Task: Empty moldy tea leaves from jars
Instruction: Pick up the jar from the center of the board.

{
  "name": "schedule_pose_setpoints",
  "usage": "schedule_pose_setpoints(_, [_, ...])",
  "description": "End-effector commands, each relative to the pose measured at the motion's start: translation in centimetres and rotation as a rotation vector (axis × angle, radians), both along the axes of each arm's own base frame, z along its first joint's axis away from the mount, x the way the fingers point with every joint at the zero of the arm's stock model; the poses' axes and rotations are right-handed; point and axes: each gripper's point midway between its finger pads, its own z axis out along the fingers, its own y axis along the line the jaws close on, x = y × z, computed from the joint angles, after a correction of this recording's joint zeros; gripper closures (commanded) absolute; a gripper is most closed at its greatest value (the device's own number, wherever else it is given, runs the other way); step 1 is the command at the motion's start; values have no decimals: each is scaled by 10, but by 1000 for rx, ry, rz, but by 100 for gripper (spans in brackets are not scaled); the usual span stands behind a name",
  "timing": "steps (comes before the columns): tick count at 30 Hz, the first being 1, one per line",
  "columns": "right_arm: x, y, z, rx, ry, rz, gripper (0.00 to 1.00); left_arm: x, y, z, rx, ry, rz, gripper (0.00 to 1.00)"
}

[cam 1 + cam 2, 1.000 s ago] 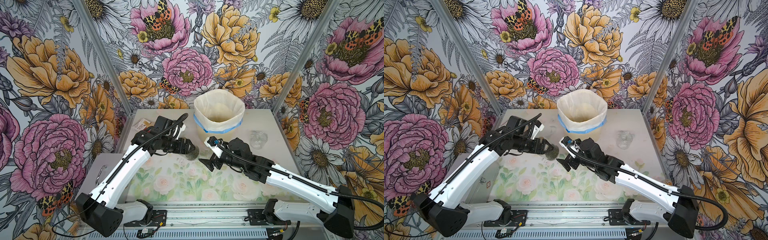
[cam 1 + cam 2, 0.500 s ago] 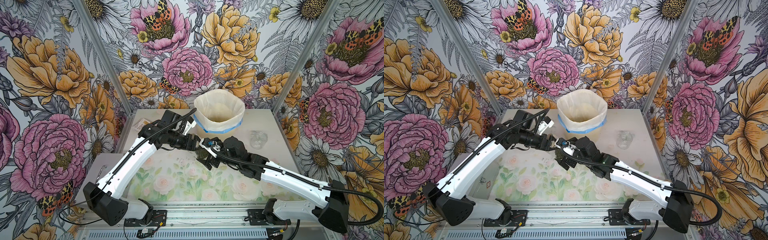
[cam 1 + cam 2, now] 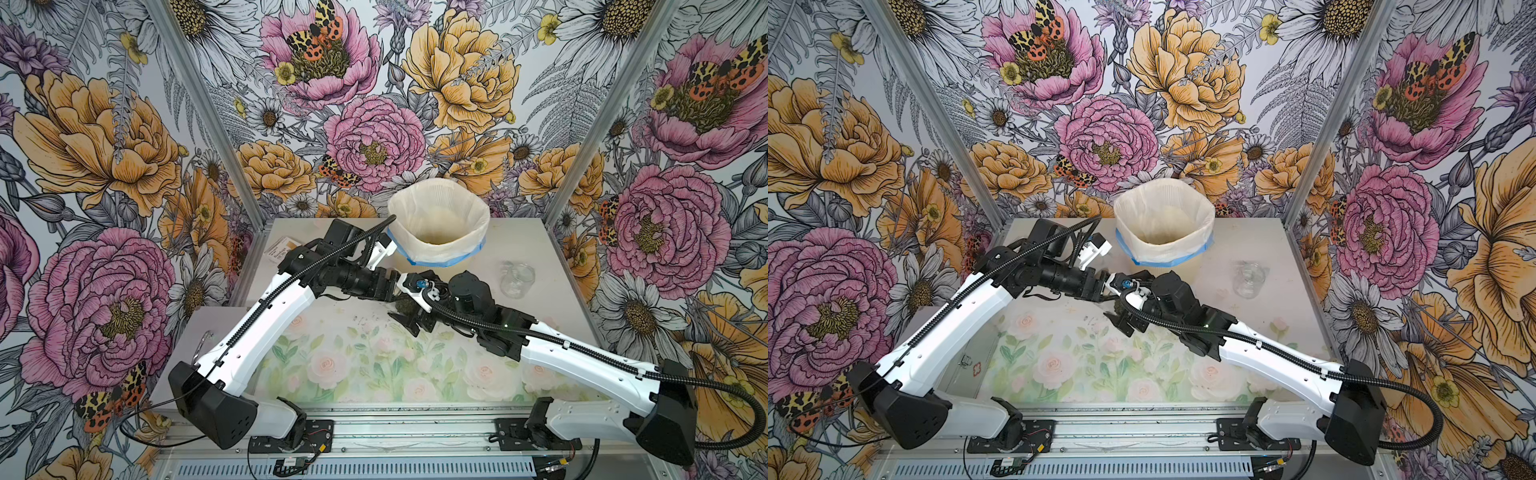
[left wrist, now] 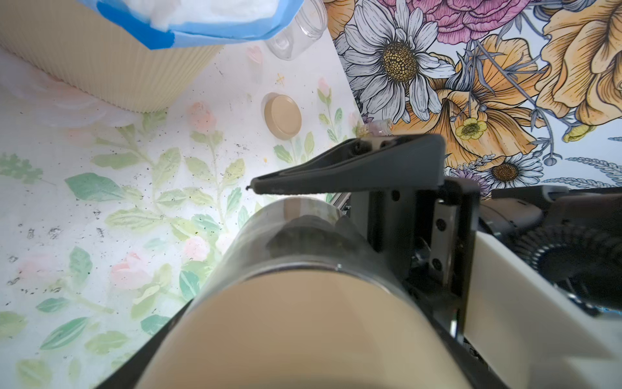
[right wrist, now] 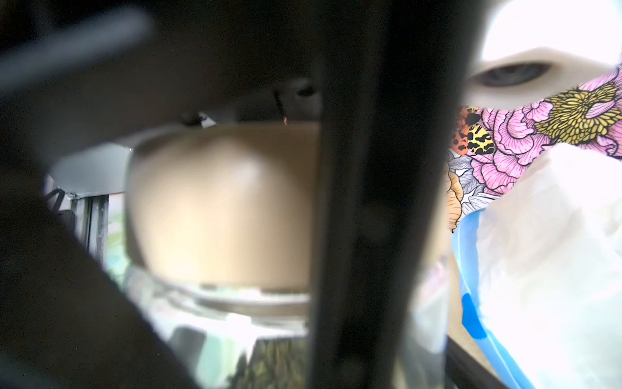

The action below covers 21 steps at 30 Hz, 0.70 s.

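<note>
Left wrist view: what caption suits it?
Left gripper clamps a tan-lidded jar of dark tea leaves near the ribbed bin.

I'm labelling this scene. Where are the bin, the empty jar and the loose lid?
bin (image 3: 444,254): in a top view, front of its bag-covered wall.
empty jar (image 3: 516,280): in a top view, middle of the glass body.
loose lid (image 4: 282,116): left wrist view, its flat top.
</note>
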Motion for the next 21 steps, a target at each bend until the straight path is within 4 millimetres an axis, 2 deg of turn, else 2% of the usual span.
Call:
schedule_pose_setpoints(1, [8,0,9,59,-7,-27,2,-8,-15,38,-120,-53,-64,34])
schedule_pose_setpoints(9, [14,-9,7,69,-11,-65,19,-11,-21,46,-140,-44,-83,33])
schedule_pose_setpoints(16, [16,-28,23,109,-60,-118,32,-12,-32,45,-147,-20,-112,30])
schedule_pose_setpoints(19, [16,-37,30,121,-76,-133,35,-15,-38,46,-154,-18,-140,23])
schedule_pose_setpoints(21, [15,-43,33,127,-80,-136,36,-21,-44,48,-169,-18,-178,14])
